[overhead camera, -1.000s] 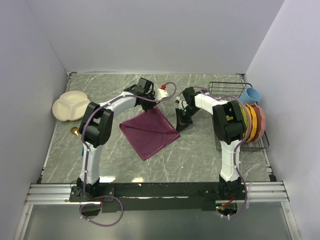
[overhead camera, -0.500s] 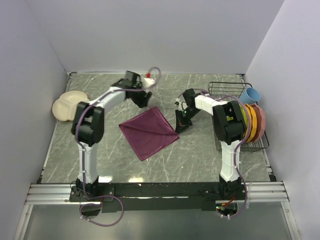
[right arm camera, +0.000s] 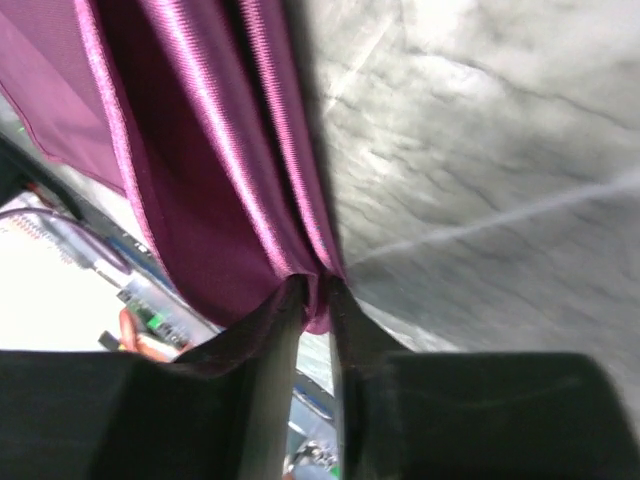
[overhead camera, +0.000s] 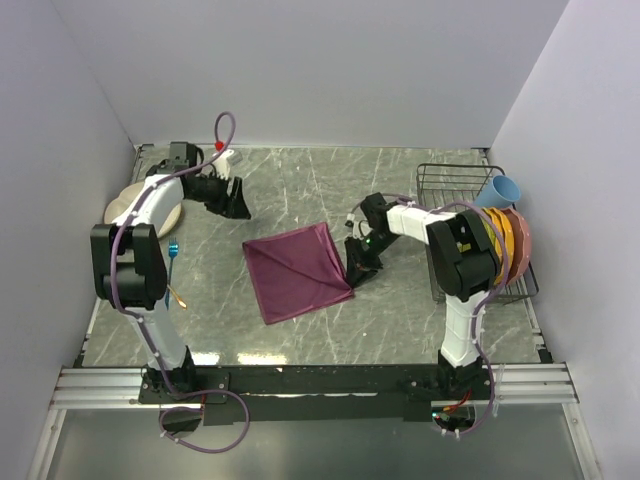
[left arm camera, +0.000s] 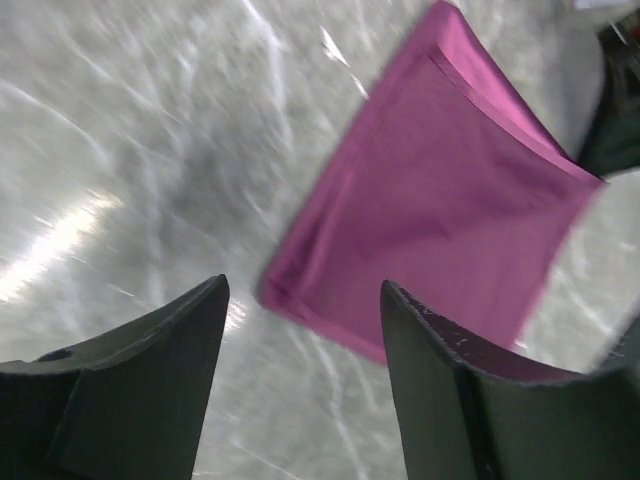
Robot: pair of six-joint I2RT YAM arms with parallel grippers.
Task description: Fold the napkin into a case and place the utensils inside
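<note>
Pinching a bunched hem of the soft maroon-purple square cloth napkin (right arm camera: 200, 150) with the right gripper (right arm camera: 312, 300), fingers pressed nearly together on the gathered fold. Trailing the rest of the cloth away ahead of those fingertips, flat on the grey marbled table (overhead camera: 400, 320).

Holding the left gripper (left arm camera: 303, 330) spread wide and gripping nothing, off the table, with the napkin's nearest corner lying ahead of its fingertips and apart from them. Finding the bright blue plastic fork (overhead camera: 172, 250) and the shiny gold-orange metal spoon (overhead camera: 176, 295) well behind that gripper, back beside its own arm.

Risking, probably, a dragged or skewed sheet: pulling on one pinched hem alone, with nothing pinning the far side, likely sliding the whole cloth instead of folding it. Risking also a thin grip slipping off so small a bunch of hem, dropping it mid-fold and leaving a crooked, loose strip unfit for holding cutlery. Possibly trapping extra cloth under the right fingertips if pressing lower.
</note>
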